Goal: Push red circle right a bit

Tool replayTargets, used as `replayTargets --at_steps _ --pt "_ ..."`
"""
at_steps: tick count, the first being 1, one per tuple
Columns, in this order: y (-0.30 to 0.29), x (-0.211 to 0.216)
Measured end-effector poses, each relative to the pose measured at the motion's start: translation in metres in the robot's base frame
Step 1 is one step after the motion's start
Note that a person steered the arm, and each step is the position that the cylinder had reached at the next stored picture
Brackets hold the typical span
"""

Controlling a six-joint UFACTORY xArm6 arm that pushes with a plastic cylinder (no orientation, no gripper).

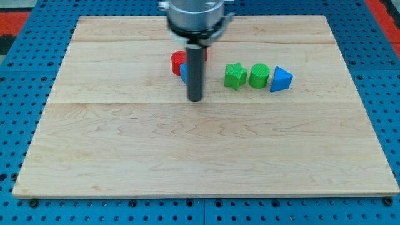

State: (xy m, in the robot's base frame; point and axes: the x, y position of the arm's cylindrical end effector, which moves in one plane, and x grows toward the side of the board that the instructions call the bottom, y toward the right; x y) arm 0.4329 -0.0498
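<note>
The red circle [177,62] lies on the wooden board [206,156], left of centre near the view's top, partly hidden by the rod. A blue block [184,74] sits against its lower right, mostly hidden behind the rod. My tip [195,99] rests on the board just below and to the right of these two blocks. A sliver of another red block [205,54] shows at the rod's right side.
To the right stand a green star [234,75], a green circle [259,75] and a blue triangle [280,79] in a row. The arm's grey head [194,17] hangs over the board's top middle. Blue pegboard surrounds the board.
</note>
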Motion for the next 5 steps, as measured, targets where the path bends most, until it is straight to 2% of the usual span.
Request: replayTargets --at_steps 1,2,4,5 --pt "-0.102 -0.026" --pt "-0.087 -0.076" --pt "-0.017 -0.087" --pt "-0.009 -0.087"
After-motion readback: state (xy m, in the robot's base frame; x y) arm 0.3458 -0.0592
